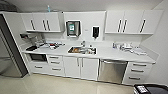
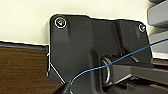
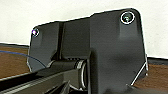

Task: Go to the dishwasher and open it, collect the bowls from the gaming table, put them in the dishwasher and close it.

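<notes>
The dishwasher point(image 1: 112, 71) sits shut under the white tabletop point(image 1: 107, 53), just right of the sink point(image 1: 82, 50) and its white base doors, with drawers on its far side. Whether either arm's jaws are wide or narrow I cannot tell, nor where they lie relative to the dishwasher. White wall cabinets point(image 1: 132, 22) hang to the left and right of the sink, over a pale glossy floor point(image 1: 62, 86). The dishwasher's front is brushed steel with a bar handle along its top edge.

You face a brushed steel dishwasher point(image 1: 111, 71) under a white counter point(image 1: 110, 53), white cabinets point(image 1: 80, 68) beside it, above a pale cream floor point(image 1: 62, 86).
</notes>
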Controlling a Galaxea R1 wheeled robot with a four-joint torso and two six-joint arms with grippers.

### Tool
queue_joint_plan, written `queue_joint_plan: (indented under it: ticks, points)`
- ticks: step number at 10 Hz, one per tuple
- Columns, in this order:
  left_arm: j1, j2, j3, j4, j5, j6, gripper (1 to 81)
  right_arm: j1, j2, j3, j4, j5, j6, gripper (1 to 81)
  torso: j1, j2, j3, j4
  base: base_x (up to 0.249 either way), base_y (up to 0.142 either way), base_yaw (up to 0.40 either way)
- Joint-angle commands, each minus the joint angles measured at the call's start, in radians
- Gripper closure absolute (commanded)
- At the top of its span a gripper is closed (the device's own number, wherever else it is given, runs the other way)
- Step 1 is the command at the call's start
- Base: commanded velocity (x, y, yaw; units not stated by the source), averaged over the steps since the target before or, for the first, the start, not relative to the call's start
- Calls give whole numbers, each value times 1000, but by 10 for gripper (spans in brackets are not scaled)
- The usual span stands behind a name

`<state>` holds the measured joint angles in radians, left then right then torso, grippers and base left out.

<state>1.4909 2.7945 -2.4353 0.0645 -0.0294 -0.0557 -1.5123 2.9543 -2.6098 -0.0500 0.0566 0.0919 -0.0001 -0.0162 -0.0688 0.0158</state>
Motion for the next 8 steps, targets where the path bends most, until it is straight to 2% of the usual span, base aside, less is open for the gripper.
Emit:
queue_joint_plan:
  ticks: [1,8]
  points:
    - [-45,-18,5,11,51,2,10,48,-4,4,-8,-54,-4,10,0,0,0,0,116,0,0]
    - [-46,-15,5,11,52,4,10,46,-5,4,-8,-54,-4,10,0,0,0,0,116,0,0]
